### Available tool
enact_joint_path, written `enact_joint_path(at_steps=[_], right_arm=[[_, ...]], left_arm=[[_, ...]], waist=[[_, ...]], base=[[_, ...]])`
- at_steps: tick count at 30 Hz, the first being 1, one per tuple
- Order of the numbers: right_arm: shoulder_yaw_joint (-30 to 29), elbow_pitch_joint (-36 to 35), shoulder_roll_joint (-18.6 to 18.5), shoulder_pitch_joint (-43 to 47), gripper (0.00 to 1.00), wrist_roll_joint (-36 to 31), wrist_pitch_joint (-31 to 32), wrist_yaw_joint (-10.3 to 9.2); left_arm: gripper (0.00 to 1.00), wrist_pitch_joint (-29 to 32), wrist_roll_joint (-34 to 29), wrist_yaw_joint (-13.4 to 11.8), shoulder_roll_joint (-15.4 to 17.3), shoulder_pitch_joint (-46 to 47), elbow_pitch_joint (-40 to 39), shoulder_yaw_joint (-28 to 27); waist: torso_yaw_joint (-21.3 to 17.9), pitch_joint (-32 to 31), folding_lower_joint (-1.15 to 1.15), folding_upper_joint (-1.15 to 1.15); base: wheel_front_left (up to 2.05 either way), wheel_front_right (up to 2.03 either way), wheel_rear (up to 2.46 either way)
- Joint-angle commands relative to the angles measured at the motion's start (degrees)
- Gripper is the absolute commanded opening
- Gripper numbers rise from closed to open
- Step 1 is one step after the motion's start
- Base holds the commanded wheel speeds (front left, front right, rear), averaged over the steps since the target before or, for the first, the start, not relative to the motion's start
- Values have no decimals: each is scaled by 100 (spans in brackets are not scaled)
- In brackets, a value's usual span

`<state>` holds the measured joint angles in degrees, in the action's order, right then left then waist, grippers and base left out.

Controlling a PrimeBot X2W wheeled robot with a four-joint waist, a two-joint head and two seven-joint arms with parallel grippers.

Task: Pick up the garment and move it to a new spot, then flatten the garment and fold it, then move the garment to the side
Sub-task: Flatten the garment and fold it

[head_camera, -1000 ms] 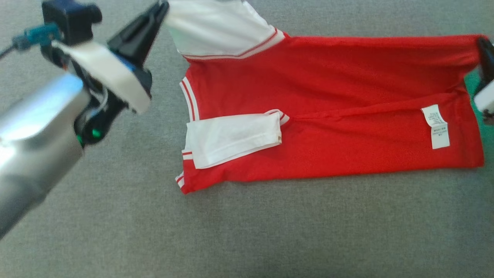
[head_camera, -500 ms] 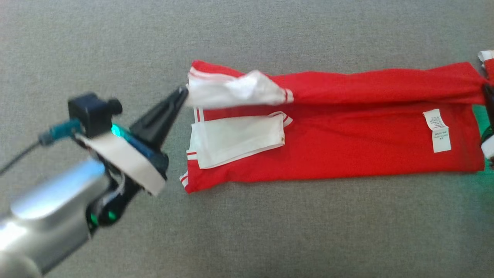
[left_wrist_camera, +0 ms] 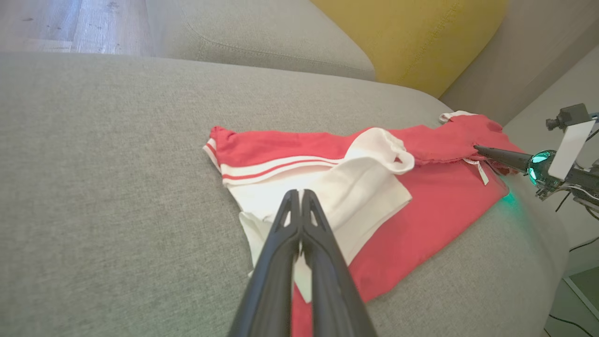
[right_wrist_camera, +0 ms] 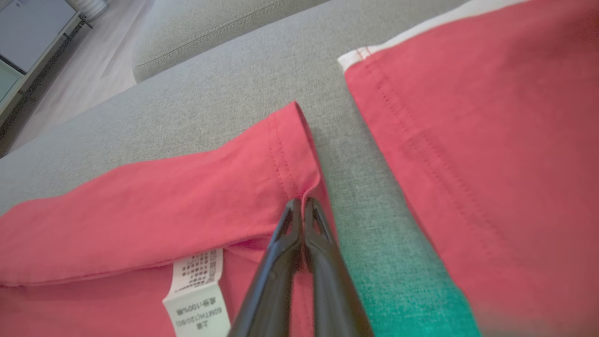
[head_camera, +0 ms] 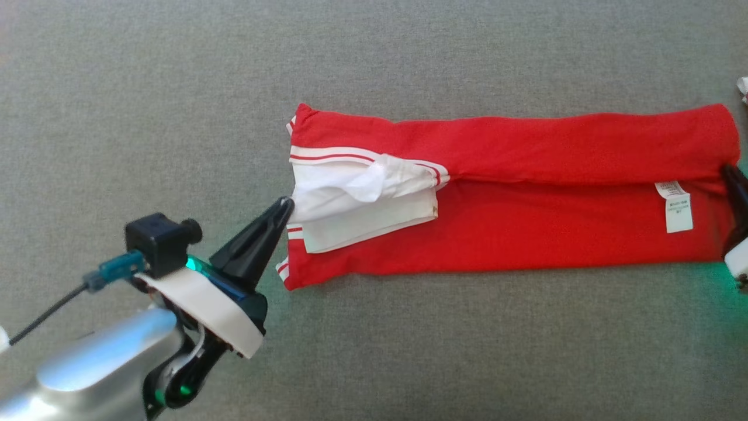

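The left gripper (head_camera: pixel 284 206) is pinching the sleeve (head_camera: pixel 350 196) of the garment (head_camera: pixel 526 234), the right gripper (right_wrist_camera: pixel 302 202) its opposite hem (right_wrist_camera: pixel 285 154). The right wrist view is showing another red cloth (right_wrist_camera: pixel 491 140) beside it.

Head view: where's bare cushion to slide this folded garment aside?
Bare cushion runs wide on the far side of the garment, and along its near edge between left hand and right hand. Crowded at the right end: another red cloth lies just past the right hand.
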<state>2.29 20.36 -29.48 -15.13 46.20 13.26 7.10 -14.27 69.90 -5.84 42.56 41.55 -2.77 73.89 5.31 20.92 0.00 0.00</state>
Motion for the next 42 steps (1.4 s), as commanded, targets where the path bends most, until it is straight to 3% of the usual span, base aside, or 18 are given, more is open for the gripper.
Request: enact_joint_path(at_steps=[1, 5, 10, 21, 22, 23, 24, 25, 30, 35, 42], right_arm=[[-29, -202, -130, 64, 0, -39, 17, 39], [-252, -346, -59, 168, 0, -140, 78, 39], [-538, -634, 15, 395, 0, -185, 168, 39], [-761, -624, 314, 600, 0, -390, 313, 39], [-762, -609, 337, 596, 0, -411, 315, 39], [-761, -589, 366, 592, 18, -432, 315, 39], [-782, -566, 408, 585, 68, -448, 293, 39], [-817, -546, 454, 576, 100, -465, 248, 39], [-946, -512, 597, 631, 100, -642, -26, 39], [-1161, -570, 948, 957, 100, -675, -383, 39], [-1296, -462, 1486, 1475, 100, -799, -665, 39]], left_arm=[[0, -60, -72, 26, 150, 105, -48, -259], [0, -66, -127, 77, 73, 23, 106, -348], [0, -71, -190, 32, 199, -135, -47, -566], [0, -72, -294, -99, 171, -508, -78, -643], [17, -72, -264, -96, 118, -552, -51, -647], [44, -72, -197, -82, 55, -605, -21, -658], [100, -72, -157, -83, -15, -648, 8, -699], [100, -72, -141, -100, -105, -696, 34, -795], [100, -73, -456, -271, -525, -1011, 135, -1382], [100, -73, -1749, -946, -1228, -1744, 272, -2397], [100, -73, -3325, -1516, -2108, -2982, 359, -3346]], waist=[[-6, 13, 0, 0], [-10, 1, 0, 0], [-20, -60, 0, 0], [-63, -87, 0, 0], [-64, -104, 0, 0], [-66, -126, 0, 0], [-68, -150, 0, 0], [-68, -176, 0, 0], [-59, -341, 0, 0], [-58, -720, 0, 0], [-63, -1280, 0, 0]], base=[[0, 0, 0], [0, 0, 0], [0, 0, 0], [0, 0, 0], [0, 0, 0], [0, 0, 0], [0, 0, 0], [0, 0, 0], [0, 0, 0], [0, 0, 0], [0, 0, 0]])
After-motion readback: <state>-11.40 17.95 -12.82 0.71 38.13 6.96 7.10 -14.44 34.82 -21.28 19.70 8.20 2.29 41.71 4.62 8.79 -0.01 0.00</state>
